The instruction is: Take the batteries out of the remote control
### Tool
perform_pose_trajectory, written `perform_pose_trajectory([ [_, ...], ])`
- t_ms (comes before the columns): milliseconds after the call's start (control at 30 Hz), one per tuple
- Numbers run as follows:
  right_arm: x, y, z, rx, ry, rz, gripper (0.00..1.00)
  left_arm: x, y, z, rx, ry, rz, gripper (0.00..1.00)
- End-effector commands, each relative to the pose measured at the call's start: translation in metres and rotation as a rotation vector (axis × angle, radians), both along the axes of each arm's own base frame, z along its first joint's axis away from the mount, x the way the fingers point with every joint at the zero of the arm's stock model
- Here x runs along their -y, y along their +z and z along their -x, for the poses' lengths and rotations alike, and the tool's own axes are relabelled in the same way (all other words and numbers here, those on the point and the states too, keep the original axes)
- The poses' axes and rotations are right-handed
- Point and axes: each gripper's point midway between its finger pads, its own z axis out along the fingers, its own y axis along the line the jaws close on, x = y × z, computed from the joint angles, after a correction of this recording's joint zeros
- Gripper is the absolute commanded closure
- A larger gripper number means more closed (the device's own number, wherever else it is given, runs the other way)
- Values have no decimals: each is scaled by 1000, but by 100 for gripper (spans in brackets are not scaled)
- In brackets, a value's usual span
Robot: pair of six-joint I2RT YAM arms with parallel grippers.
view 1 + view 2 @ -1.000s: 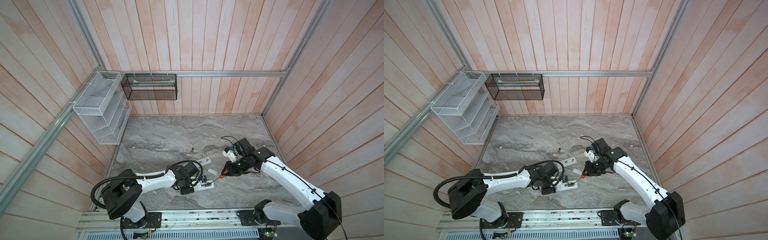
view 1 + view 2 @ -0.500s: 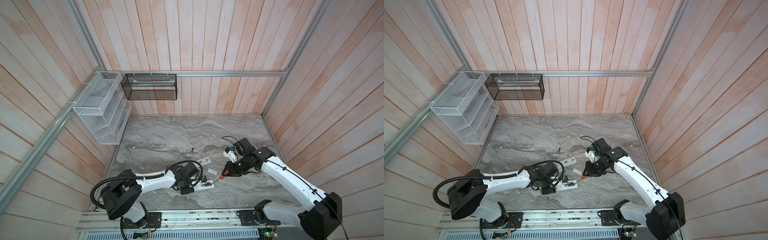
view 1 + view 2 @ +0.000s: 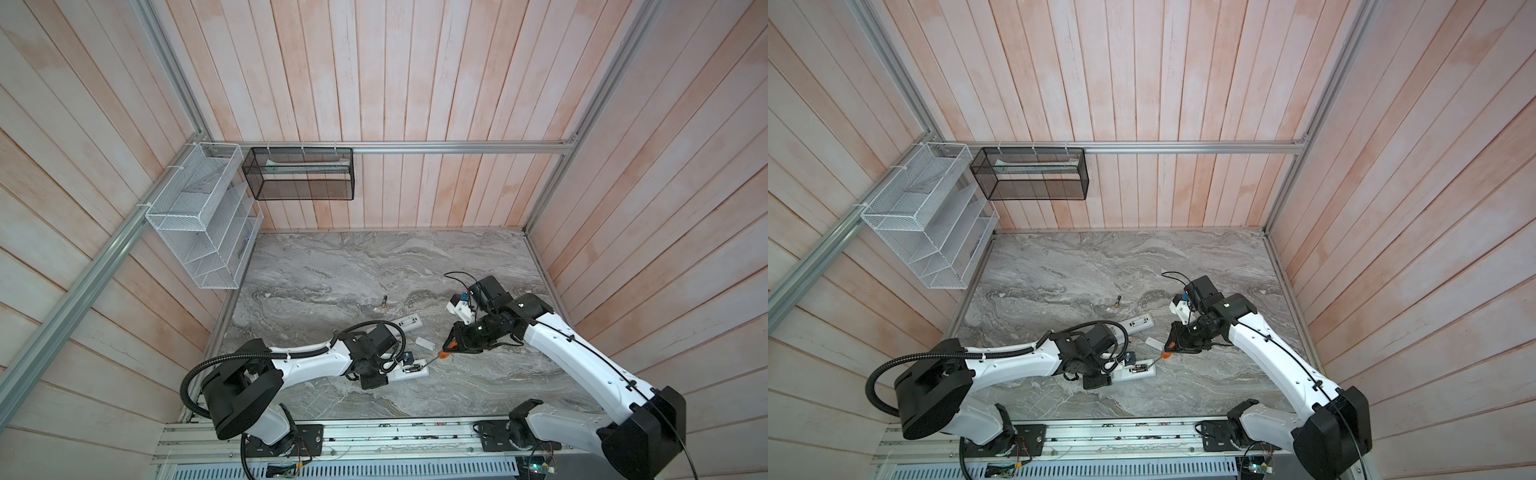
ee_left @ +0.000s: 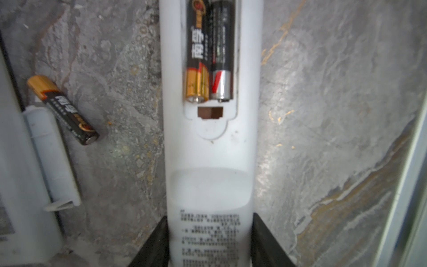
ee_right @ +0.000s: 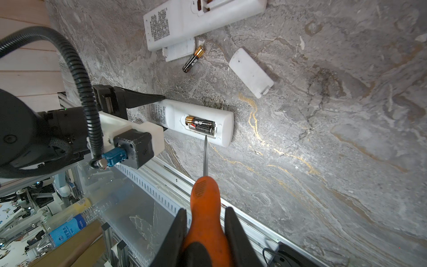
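Observation:
My left gripper [image 4: 209,231] is shut on the label end of the white remote control [image 4: 211,161], which lies back-up on the marble table [image 3: 353,266]. Its open compartment holds two batteries [image 4: 197,57], side by side. My right gripper [image 5: 205,219] is shut on an orange-handled screwdriver [image 5: 205,203]. The blade tip sits at the compartment's edge on the remote control [image 5: 221,129]. One loose battery [image 5: 193,59] lies beside the remote, and another battery [image 3: 385,301] lies farther back on the table.
A second white remote [image 3: 407,323] lies behind the left gripper, with a detached cover [image 5: 179,49] beside it. Another cover [image 5: 250,71] lies between the arms. Wire baskets [image 3: 199,216] hang on the left wall. The metal rail [image 3: 374,436] runs along the table's front edge.

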Motion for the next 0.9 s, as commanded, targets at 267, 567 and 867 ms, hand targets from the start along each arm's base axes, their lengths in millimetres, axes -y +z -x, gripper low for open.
perform_pose_trajectory([
  [267, 7, 5, 2, -8, -3, 42, 95, -25, -12, -20, 103, 60, -111, 91],
  [567, 5, 1, -1, -12, -16, 40, 95, -25, -11, -20, 110, 55, -113, 91],
  [867, 2, 0, -6, -7, -13, 41, 95, -25, -11, -19, 113, 53, -115, 91],
])
